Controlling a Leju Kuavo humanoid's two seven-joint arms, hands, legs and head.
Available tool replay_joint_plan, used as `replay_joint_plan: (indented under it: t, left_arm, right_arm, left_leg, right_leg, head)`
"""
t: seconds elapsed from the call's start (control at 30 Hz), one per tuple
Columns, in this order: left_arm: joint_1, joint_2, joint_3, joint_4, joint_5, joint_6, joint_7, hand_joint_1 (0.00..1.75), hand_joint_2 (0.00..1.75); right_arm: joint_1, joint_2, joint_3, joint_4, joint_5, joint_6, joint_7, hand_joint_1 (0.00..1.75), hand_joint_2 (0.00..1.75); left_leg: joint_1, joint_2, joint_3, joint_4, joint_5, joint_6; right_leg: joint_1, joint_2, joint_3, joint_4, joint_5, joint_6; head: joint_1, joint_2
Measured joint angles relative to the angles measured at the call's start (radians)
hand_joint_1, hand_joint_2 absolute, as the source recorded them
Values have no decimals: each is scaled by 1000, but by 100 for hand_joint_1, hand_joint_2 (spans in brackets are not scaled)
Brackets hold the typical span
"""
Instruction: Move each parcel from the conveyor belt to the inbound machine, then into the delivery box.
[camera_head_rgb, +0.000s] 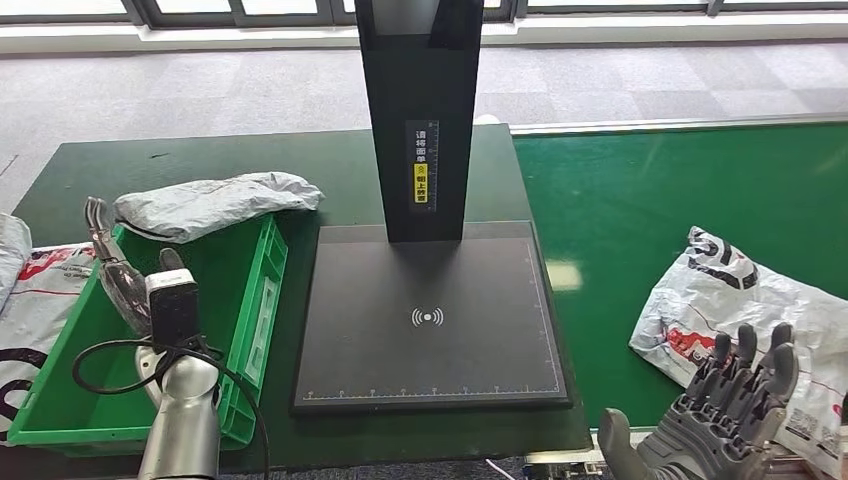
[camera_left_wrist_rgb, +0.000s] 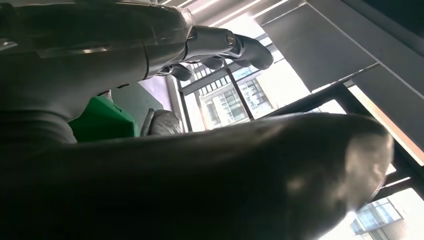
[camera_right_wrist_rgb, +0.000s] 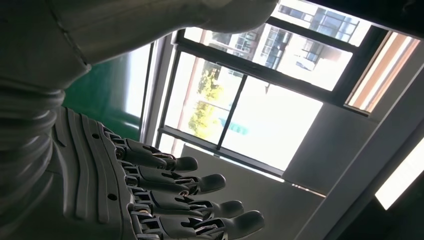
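A white parcel with red and black print lies on the green conveyor belt at the right. My right hand is just in front of its near edge, fingers stretched out and apart, holding nothing. A grey parcel lies across the far rim of the green delivery box; it also shows in the left wrist view. My left hand hovers over the box's inside, empty, with its fingers loosely extended. The black inbound machine stands between box and belt, its plate bare.
The machine's black post rises at the back of the plate. Another white parcel with red print lies left of the box. A black cable loops around my left wrist. Beyond the table is grey floor.
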Motion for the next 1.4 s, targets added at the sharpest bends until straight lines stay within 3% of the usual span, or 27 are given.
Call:
replay_joint_plan:
  t: [0.2, 0.27, 0.4, 0.6, 0.8, 0.97, 1.13, 1.4]
  left_arm:
    - [-4, -22, 29, 8, 18, 0, 31, 0, 0]
    - [9, -19, 10, -10, 86, 0, 67, 0, 0]
    - [64, 10, -75, -87, 224, -9, 110, 0, 0]
    - [122, 53, -176, -154, 392, -70, 63, 0, 0]
    - [187, 74, -208, -226, 512, -125, -14, 0, 0]
    - [233, 86, -226, -316, 519, -146, -23, 0, 0]
    - [251, 90, -233, -359, 520, -152, -23, 0, 0]
    - [263, 92, -236, -383, 521, -153, -23, 0, 0]
  right_arm:
    - [6, 1, -6, 3, 42, 0, 25, 0, 175]
    - [5, 0, -25, 7, 88, 0, 91, 0, 175]
    - [-15, -19, -105, 23, 250, 8, 300, 0, 175]
    - [-34, -50, -241, 59, 425, 107, 437, 0, 175]
    - [-89, -73, -472, 200, 487, 277, 454, 0, 175]
    - [-209, -121, -619, 432, 595, 311, 513, 0, 175]
    - [-265, -148, -676, 562, 649, 306, 544, 0, 175]
    - [-293, -162, -699, 635, 652, 304, 548, 0, 175]
  left_leg:
    - [0, 0, 0, 0, 0, 0]
    - [0, 1, 0, 0, 0, 0]
    - [0, 0, 0, 0, 0, 0]
    - [-1, 0, 0, 0, -1, 1]
    - [-1, 2, 0, 0, -1, 1]
    - [-2, 0, 0, 1, -1, 3]
    - [-2, 0, 0, 1, -1, 3]
    - [-2, 0, 0, 1, -1, 3]
  right_leg:
    - [0, 0, 0, 0, 0, 0]
    - [0, 0, 0, 0, 0, 0]
    - [-1, 0, 0, 0, 0, 0]
    - [-1, 0, 0, 0, 0, 0]
    - [-1, 1, 0, 0, 0, 1]
    - [-2, 0, 0, 0, 0, 2]
    - [-2, 0, 0, 0, 1, 2]
    - [-2, 0, 0, 0, 0, 2]
  head:
    - [0, 0]
    - [0, 0]
    - [0, 0]
    - [0, 0]
    - [0, 0]
    - [0, 0]
    - [0, 0]
    - [0, 0]
